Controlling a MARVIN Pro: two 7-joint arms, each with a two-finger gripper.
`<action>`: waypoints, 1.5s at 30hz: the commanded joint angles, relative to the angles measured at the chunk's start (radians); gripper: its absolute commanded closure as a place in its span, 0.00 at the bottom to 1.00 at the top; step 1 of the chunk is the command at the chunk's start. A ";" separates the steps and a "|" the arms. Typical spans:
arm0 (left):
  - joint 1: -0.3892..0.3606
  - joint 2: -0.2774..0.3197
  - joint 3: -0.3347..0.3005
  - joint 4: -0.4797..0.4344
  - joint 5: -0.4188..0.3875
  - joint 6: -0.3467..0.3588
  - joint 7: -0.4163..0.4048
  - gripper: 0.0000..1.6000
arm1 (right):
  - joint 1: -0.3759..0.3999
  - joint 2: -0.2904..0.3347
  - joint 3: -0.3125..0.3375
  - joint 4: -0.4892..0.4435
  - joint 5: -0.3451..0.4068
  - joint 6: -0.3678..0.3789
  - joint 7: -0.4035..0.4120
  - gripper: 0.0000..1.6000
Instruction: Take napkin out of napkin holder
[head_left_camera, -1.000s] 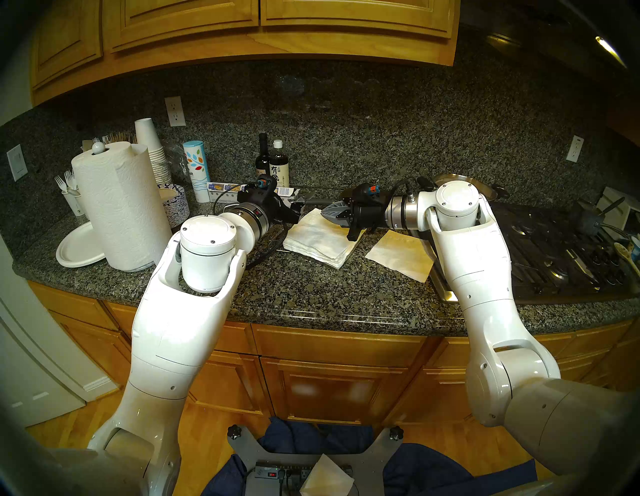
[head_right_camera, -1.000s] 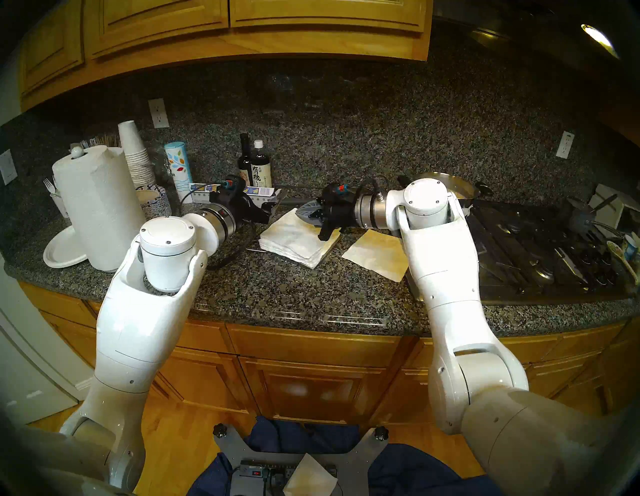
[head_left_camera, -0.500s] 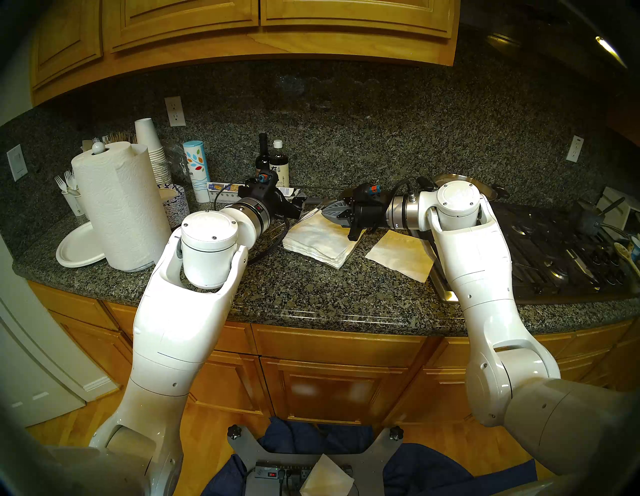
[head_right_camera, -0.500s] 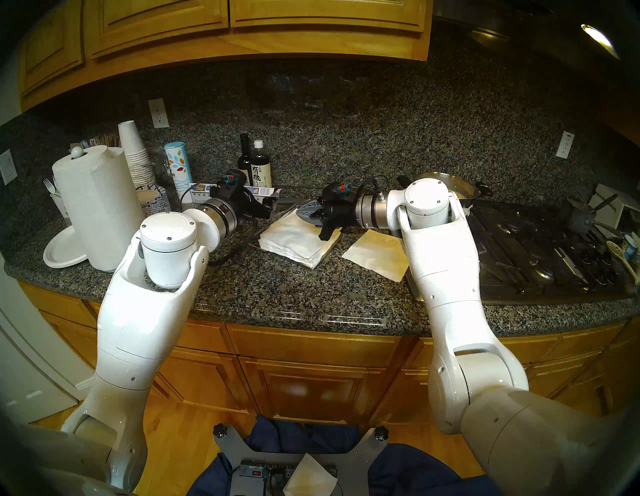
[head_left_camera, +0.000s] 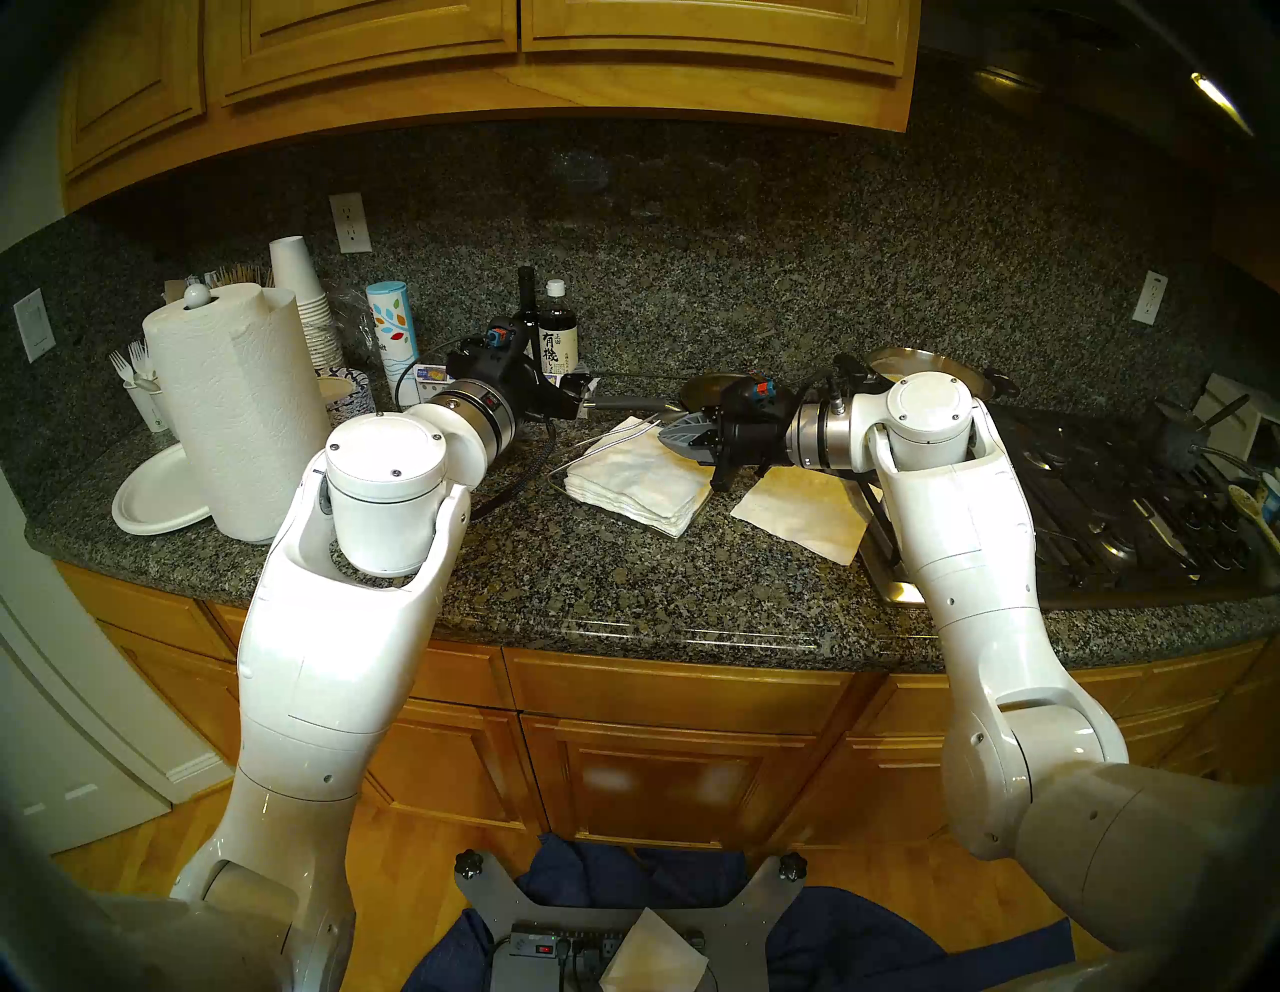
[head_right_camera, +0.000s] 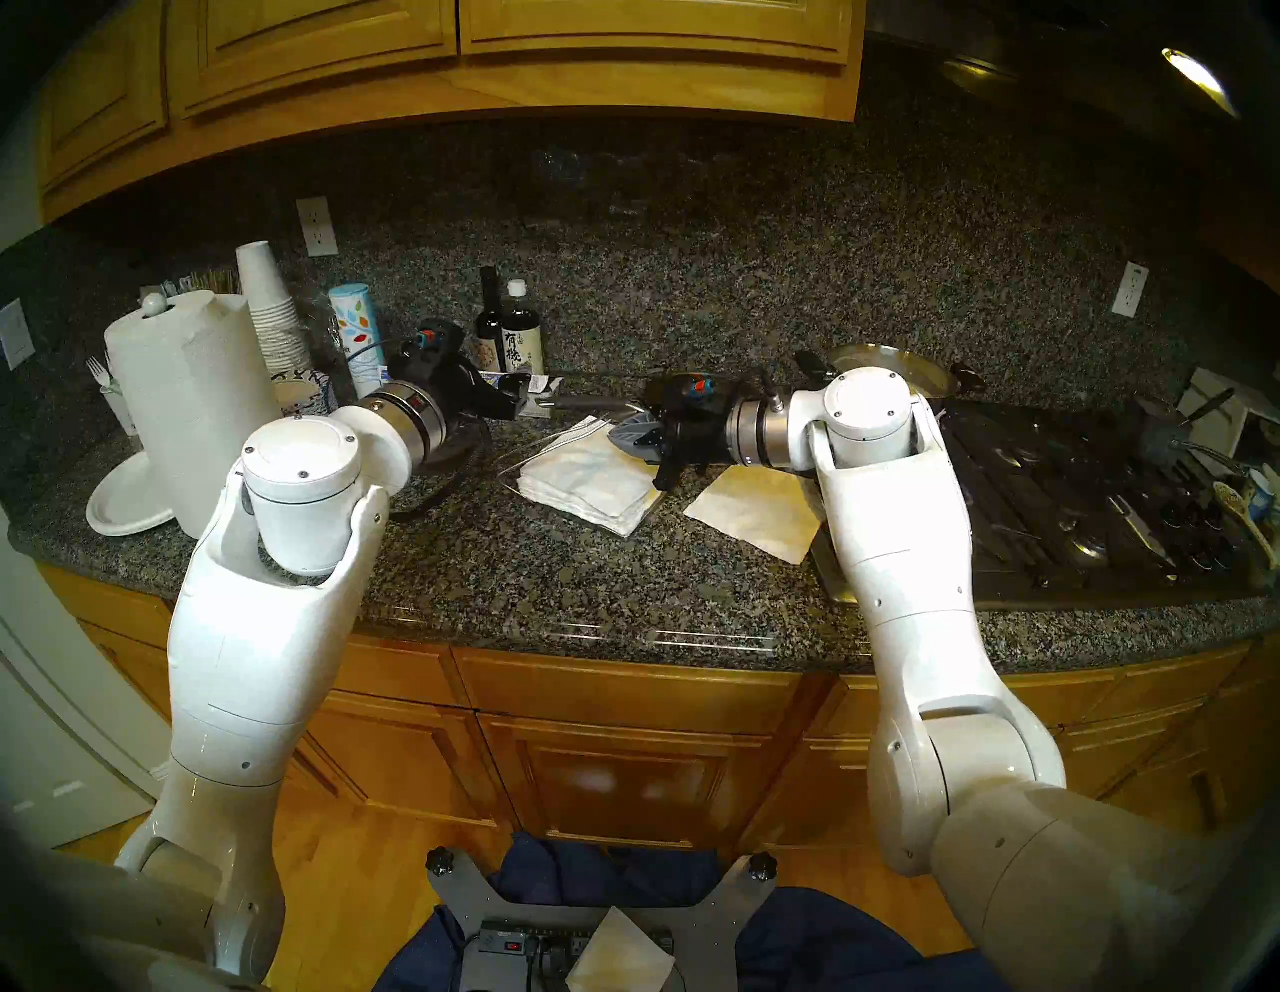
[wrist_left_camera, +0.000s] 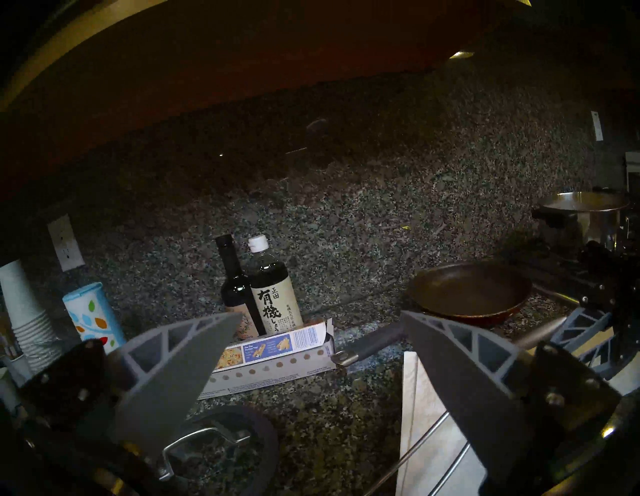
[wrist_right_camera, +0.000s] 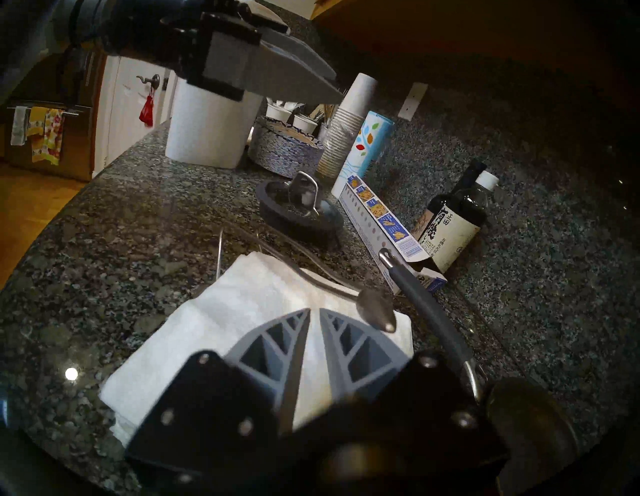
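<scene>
A stack of white napkins (head_left_camera: 634, 478) lies in the napkin holder on the granite counter. The holder's thin wire arm (head_left_camera: 620, 435) slants over the stack's far left corner. Its leaf-shaped tip (wrist_right_camera: 375, 308) sits above the stack's far corner. My right gripper (head_left_camera: 665, 438) hovers over the stack's right rear edge. In the right wrist view its fingers (wrist_right_camera: 298, 332) are almost together, and I see nothing pinched between them. My left gripper (wrist_left_camera: 321, 313) is open and empty, left of and behind the stack, with the wire rods (wrist_left_camera: 433, 433) beside its right finger.
A loose napkin (head_left_camera: 803, 509) lies right of the stack by the stove (head_left_camera: 1108, 499). A frying pan (wrist_left_camera: 471, 294), a carton (wrist_left_camera: 277, 350) and two bottles (head_left_camera: 557, 336) stand behind. A black stopper (wrist_right_camera: 298, 211), a paper towel roll (head_left_camera: 235, 415), cups (head_left_camera: 305, 298) and a plate (head_left_camera: 156, 495) sit left.
My left gripper has drawn back to the left and upward, away from the holder. The wire arm now shows raised over the stack's corner. My right gripper has shifted slightly right, still shut.
</scene>
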 joint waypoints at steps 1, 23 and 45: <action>-0.021 -0.002 -0.013 -0.044 -0.006 -0.010 -0.002 0.00 | -0.006 0.010 0.021 -0.063 0.006 0.012 -0.005 0.65; -0.006 0.054 0.004 -0.043 -0.029 0.031 -0.066 0.00 | -0.054 0.079 0.130 -0.236 0.010 0.059 -0.019 0.63; 0.013 0.084 0.005 -0.040 -0.038 0.044 -0.105 0.00 | -0.091 0.115 0.235 -0.325 0.006 0.097 -0.032 0.12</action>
